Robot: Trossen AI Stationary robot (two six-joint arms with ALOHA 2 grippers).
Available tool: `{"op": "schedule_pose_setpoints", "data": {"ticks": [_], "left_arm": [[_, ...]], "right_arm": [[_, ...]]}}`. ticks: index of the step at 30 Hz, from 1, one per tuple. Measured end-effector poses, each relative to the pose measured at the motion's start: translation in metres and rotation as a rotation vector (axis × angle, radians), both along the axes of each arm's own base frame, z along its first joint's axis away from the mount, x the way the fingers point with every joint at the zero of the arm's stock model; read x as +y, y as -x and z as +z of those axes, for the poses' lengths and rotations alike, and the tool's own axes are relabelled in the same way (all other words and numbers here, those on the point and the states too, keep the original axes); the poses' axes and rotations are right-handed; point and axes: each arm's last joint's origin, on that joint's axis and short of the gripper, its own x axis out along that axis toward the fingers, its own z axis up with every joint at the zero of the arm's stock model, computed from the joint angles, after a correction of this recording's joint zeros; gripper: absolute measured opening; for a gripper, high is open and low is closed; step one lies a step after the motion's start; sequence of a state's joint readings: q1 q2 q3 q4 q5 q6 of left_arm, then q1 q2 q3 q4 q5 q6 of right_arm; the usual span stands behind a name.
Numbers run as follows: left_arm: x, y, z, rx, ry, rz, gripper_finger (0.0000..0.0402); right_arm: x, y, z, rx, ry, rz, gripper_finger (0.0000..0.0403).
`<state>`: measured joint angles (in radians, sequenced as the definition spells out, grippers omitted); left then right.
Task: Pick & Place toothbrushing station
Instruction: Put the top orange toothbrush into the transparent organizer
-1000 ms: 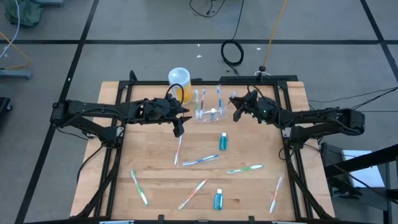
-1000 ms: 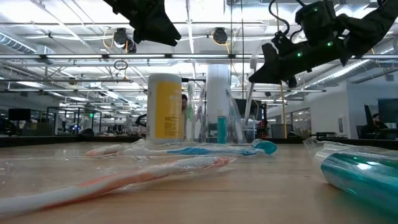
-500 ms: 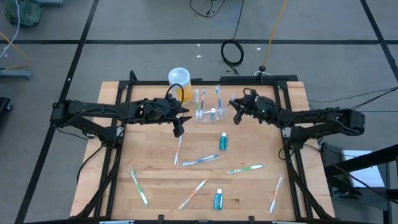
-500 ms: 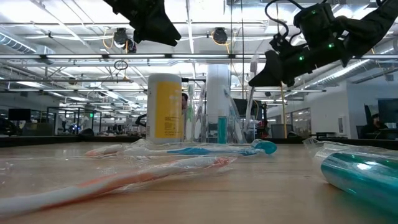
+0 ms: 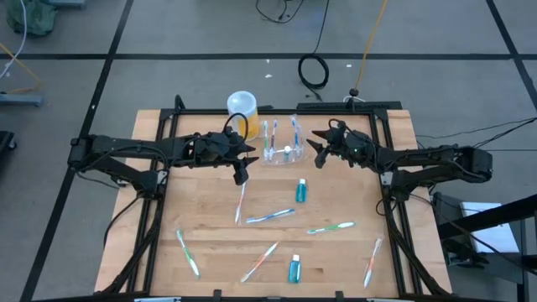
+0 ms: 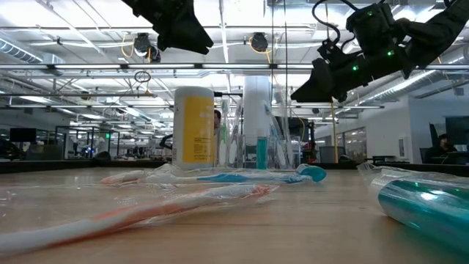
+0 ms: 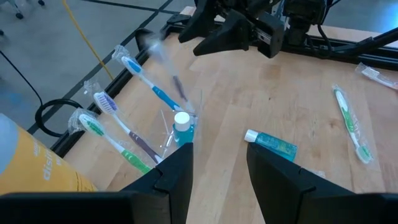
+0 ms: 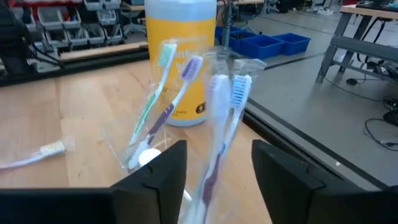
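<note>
**Right claw spread beside the holder**

My right gripper (image 5: 314, 149) hangs with fingers spread, gripping nothing — the small see-through plastic toothbrush holder (image 5: 280, 153) stands just beside it, at the table's far edge, brushes upright in its slots. My left gripper (image 5: 242, 173) hovers on the holder's other side, fingers parted and empty. The yellow-orange cup (image 5: 242, 114) carries dark lettering I cannot read.

The clear holder (image 5: 281, 152) stands near the far edge of the table (image 5: 352, 252), with the yellow cup (image 5: 241, 113) close on one side, the left gripper (image 5: 242, 174) near its front corner and the right gripper (image 5: 315, 153) just beside the other end, so there is little room around it. Nearer the front, toothbrushes (image 5: 270, 216) and small blue tubes (image 5: 300, 190) lie spread out, with bare wood between them.
</note>
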<state>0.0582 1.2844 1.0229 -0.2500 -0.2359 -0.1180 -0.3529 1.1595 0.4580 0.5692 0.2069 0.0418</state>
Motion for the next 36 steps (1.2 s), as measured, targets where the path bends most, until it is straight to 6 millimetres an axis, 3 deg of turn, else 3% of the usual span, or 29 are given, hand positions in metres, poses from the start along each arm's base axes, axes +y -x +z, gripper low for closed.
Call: {"op": "schedule_pose_setpoints", "data": {"ticks": [11,19,29,36], "left_arm": [[-0.001,0.000,0.000,-0.010,0.042,0.003,0.0157],[-0.001,-0.002,0.003,-0.048,0.044,-0.009,0.0157],[-0.001,-0.006,0.012,-0.144,0.037,-0.011,0.0157],[-0.003,-0.002,0.002,-0.008,-0.009,-0.098,0.0157]], "right_arm": [[0.020,-0.009,0.020,-0.182,0.086,0.103,0.0198],[0.046,-0.015,0.033,-0.316,0.119,0.367,0.0188],[0.060,-0.017,0.034,-0.299,0.225,0.437,0.0187],[0.060,-0.017,0.034,-0.292,0.225,0.436,0.0187]]}}
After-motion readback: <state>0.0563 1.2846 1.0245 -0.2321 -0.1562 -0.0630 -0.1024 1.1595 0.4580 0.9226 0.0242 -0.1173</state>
